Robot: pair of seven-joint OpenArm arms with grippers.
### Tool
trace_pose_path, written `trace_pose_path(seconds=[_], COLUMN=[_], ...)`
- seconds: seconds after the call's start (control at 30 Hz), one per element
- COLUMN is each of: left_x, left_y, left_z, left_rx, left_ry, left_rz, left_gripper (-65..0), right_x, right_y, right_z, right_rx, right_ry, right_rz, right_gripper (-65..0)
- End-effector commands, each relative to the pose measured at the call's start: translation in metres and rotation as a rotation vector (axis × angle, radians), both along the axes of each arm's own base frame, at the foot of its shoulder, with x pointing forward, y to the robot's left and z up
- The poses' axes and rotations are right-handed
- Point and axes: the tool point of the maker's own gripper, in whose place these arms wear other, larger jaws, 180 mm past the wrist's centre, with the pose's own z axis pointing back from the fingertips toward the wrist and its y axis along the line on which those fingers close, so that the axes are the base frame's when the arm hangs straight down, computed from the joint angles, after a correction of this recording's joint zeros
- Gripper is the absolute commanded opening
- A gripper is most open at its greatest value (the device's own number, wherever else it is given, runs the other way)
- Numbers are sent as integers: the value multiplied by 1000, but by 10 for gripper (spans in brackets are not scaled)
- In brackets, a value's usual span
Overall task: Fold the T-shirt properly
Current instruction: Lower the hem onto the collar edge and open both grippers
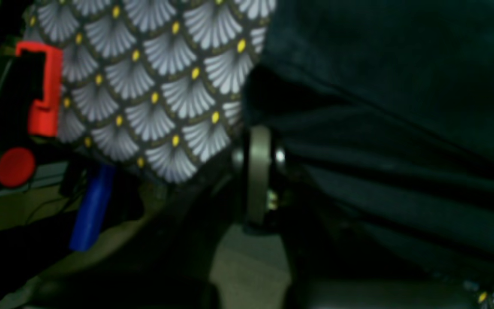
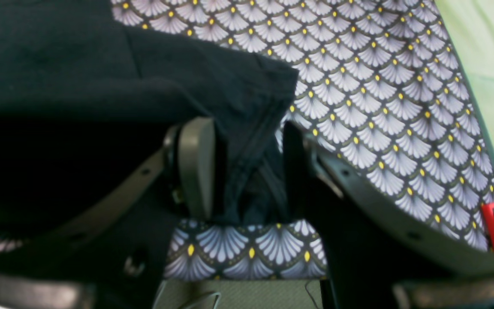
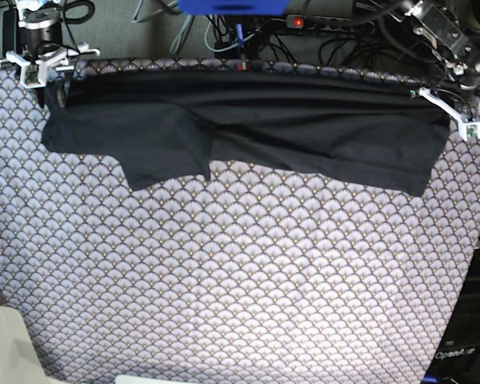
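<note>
Right up against the right-wrist lens: right gripper, fingers spread apart, a bunched hem of the plain charcoal-black soft cotton T-shirt sitting loose between them, so released rather than pinched. Looks like a corner just being let go.

Shirt itself stretched in a long band along the far edge of the bench, one sleeve flap drooping toward the near side. Probably pulled taut that way to flatten it for a fold.

Over on the other end, left gripper clenched tight, dark cloth bunched right against it, apparently pinning that corner.

Underneath everything, grey fan-patterned tablecloth with yellow dots. Fold itself not yet done, by the look of it.
</note>
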Motion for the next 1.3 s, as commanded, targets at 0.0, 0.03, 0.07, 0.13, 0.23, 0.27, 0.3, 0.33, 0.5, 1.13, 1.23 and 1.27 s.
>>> trace_pose_path(seconds=[0.0, 0.03, 0.07, 0.13, 0.23, 0.27, 0.3, 0.33, 0.5, 1.13, 1.23, 1.27], left_x=[4, 3, 3, 3, 4, 5, 5, 5, 4, 12, 10, 10], left_y=[10, 9, 9, 9, 8, 4, 0, -2, -8, -23, -23, -24], left_z=[11, 11, 11, 10, 10, 9, 6, 5, 1, 21, 20, 20], left_rx=[38, 35, 34, 33, 31, 21, 11, 6, -6, 53, 49, 47], left_ry=[-25, -26, -25, -25, -30, -31, -33, -33, -28, -42, -42, -42], left_rz=[8, 7, 7, 7, 8, 9, 10, 9, 12, -9, -9, -9], left_gripper=[-650, -650, -650, -650, -650, -650, -650, -650, -650, -526, -375, -326], right_x=[2, 2, 2, 2, 3, 4, 4, 5, 5, 6, 6, 5], right_y=[-6, -6, -6, -6, -6, -6, -6, -6, -6, -5, -5, -6], right_z=[14, 14, 14, 14, 14, 14, 14, 15, 13, 12, 13, 13], right_rx=[-27, -27, -27, -27, -27, -27, -27, -27, -24, -19, -20, -21], right_ry=[-43, -43, -43, -43, -46, -47, -49, -50, -49, -49, -49, -49], right_rz=[-4, -4, -4, -4, -4, -4, -4, -4, -6, -3, -4, -6], right_gripper=[-381, -382, -382, -384, -384, -384, -384, -384, -384, -384, -384, -384])
